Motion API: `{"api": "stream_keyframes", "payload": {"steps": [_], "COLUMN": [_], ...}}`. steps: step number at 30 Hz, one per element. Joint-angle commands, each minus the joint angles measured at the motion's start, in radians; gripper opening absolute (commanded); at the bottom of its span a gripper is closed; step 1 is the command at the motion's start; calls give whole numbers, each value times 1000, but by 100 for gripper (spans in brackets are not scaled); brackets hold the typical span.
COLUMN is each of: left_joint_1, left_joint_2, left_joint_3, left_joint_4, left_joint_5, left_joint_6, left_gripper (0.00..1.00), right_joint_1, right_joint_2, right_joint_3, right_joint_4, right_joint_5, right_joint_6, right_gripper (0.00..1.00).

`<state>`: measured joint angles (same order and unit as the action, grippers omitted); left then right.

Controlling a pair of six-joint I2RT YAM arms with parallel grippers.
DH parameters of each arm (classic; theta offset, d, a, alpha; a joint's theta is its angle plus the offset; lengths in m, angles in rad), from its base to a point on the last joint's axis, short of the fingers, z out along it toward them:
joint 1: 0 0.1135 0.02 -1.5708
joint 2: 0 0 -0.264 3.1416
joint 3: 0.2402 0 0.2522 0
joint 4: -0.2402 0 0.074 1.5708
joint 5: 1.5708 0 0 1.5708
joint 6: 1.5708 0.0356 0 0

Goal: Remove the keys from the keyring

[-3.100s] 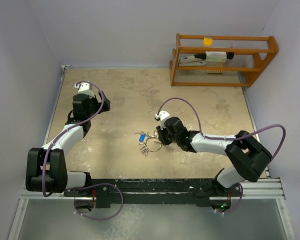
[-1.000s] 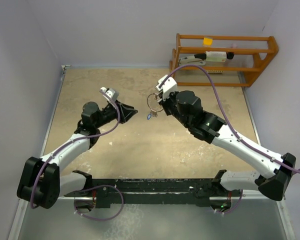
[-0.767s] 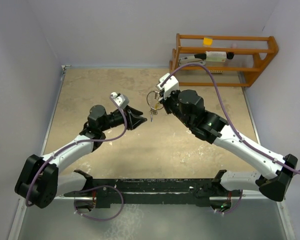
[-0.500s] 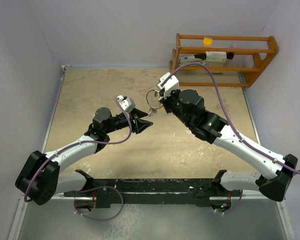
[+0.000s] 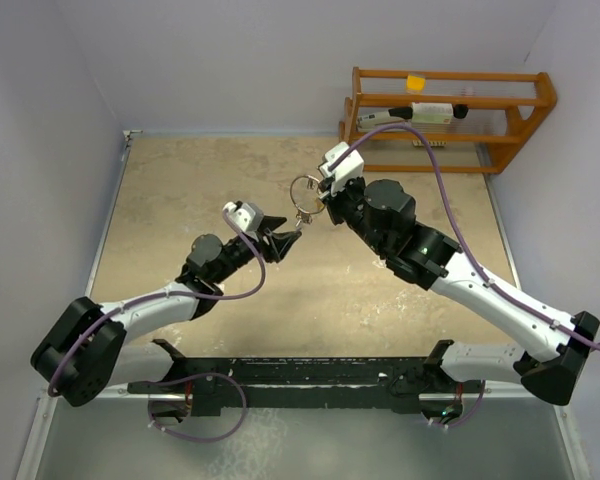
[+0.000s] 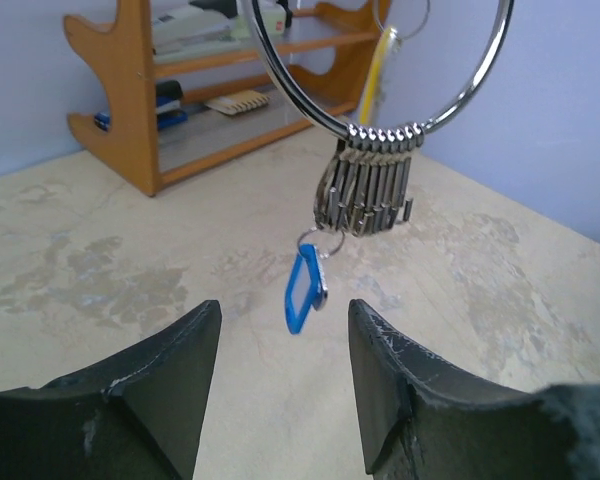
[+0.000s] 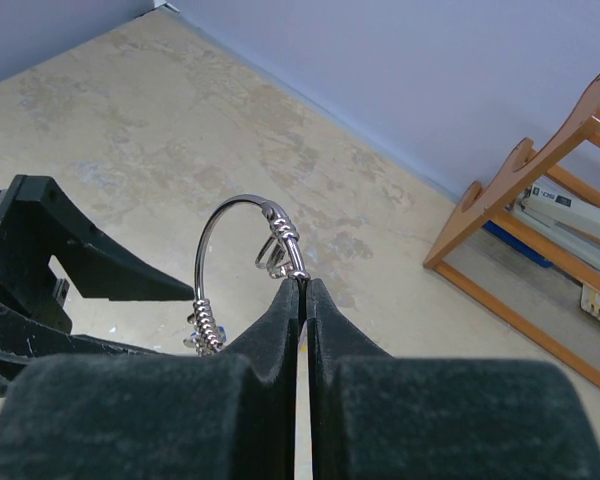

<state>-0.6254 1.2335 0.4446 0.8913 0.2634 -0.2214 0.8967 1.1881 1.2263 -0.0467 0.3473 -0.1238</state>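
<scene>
My right gripper (image 5: 318, 203) is shut on the keyring (image 5: 303, 187) and holds it in the air above the table's middle. In the right wrist view the fingertips (image 7: 302, 287) pinch the silver ring (image 7: 242, 199) at its wire. Several silver keys (image 6: 368, 190) hang bunched from the ring (image 6: 298, 100), with a blue tag (image 6: 305, 290) below them and a yellow piece (image 6: 380, 60) behind. My left gripper (image 5: 287, 240) is open and empty, just below and left of the hanging keys. In its wrist view its gripper (image 6: 285, 380) gapes under the blue tag without touching it.
A wooden rack (image 5: 445, 120) with a stapler and small items stands at the back right; it also shows in the left wrist view (image 6: 130, 100) and the right wrist view (image 7: 540, 170). Walls close the table at left, back and right.
The right gripper lifted the keyring off the table and holds it high. The left arm swung in from the far left and now sits open right under the keys.
</scene>
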Motion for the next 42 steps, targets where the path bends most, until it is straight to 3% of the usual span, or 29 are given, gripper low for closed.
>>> {"api": "stream_keyframes", "payload": {"steps": [1,12,27,42], "left_joint_1": [-14,-29,-45,-50], "left_joint_2": [11,96,155,207], "left_joint_3": [-34,-21,-15,-13], "left_joint_4": [208,316,364,442], "left_joint_5": [-113,-59,-65,-76], "left_joint_6": [-12,-62,-79,-102], "left_gripper": [51,50,43,42], "right_joint_1": [4,5,7,9], "right_joint_2": [-36,-32,-22,-28], "right_joint_3": [12,12,12,3], "right_joint_4": [76,87,95,93], "right_joint_5": [-11,-16,-20,-18], "right_joint_6": [18,22,24,26], "right_gripper": [0,0,0,0]}}
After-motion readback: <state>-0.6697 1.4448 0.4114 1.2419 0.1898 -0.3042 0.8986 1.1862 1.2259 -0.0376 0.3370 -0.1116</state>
